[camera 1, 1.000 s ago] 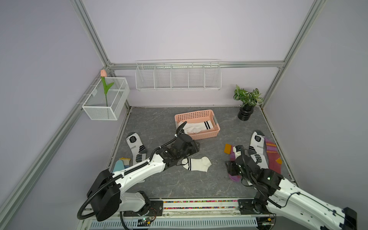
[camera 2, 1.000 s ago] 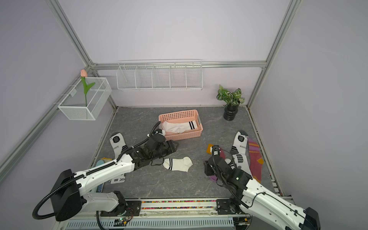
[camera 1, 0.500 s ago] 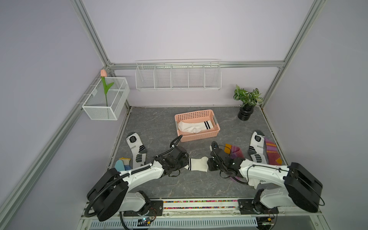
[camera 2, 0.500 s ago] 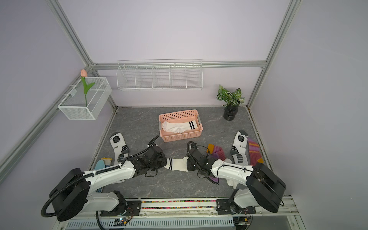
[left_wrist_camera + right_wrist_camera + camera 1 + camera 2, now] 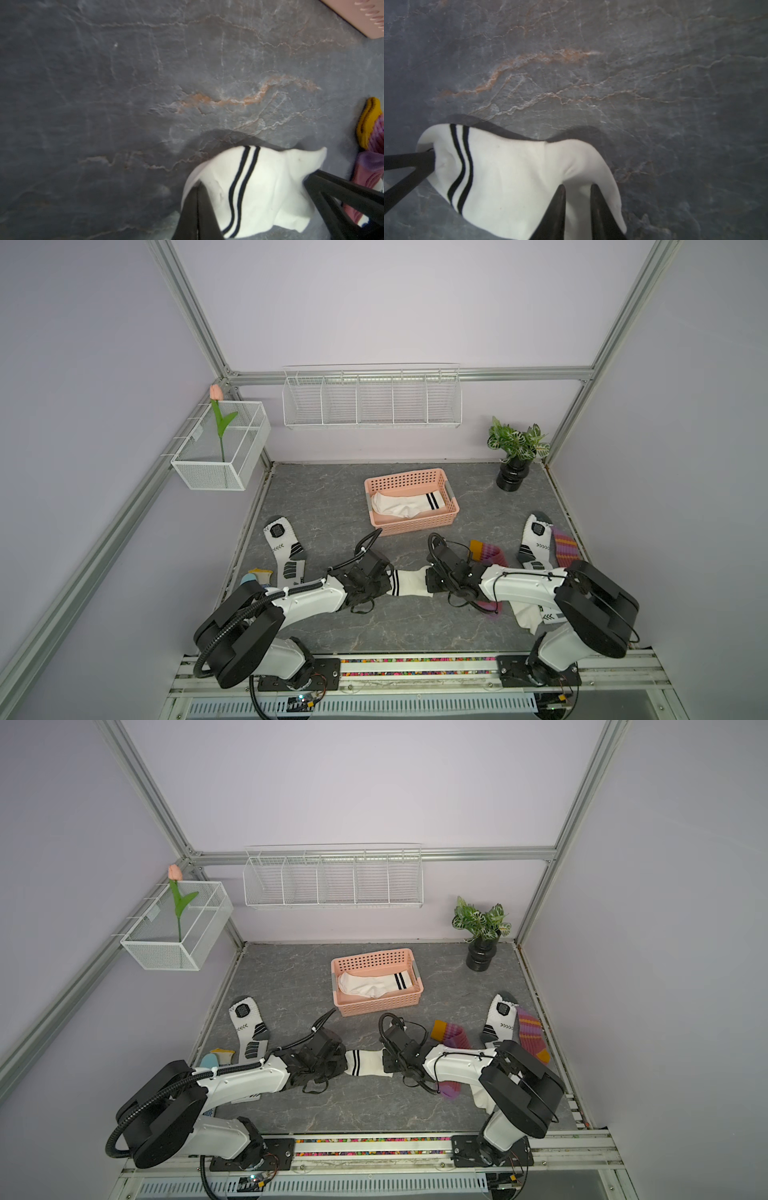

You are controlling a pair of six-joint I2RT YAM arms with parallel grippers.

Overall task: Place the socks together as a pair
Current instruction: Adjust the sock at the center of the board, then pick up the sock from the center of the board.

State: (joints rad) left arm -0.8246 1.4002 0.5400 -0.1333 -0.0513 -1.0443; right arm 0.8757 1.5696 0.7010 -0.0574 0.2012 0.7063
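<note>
A white sock with two black cuff stripes point(image 5: 409, 581) point(image 5: 368, 1061) is stretched between my two grippers at the front middle of the mat. My left gripper point(image 5: 198, 184) point(image 5: 384, 583) is shut on its cuff end point(image 5: 209, 187). Its toe end is bunched between the fingers of my right gripper point(image 5: 578, 187) point(image 5: 432, 578), which is still partly open. A matching striped sock point(image 5: 409, 506) lies in the pink basket. Sports-marked socks lie at the left point(image 5: 284, 549) and right point(image 5: 536, 539). Maroon striped socks point(image 5: 490, 556) point(image 5: 563, 549) lie on the right.
The pink basket point(image 5: 453, 514) stands behind the grippers. A potted plant point(image 5: 515, 472) is at the back right. A yellow-cuffed glove point(image 5: 259, 574) and a blue trowel point(image 5: 248, 581) lie by the left arm. Another white sock point(image 5: 528, 616) lies under the right arm.
The right arm swung left from the maroon socks to the white sock's toe. The left gripper came down on the cuff. The left closed, the right only partly, and the sock now stretches between them.
</note>
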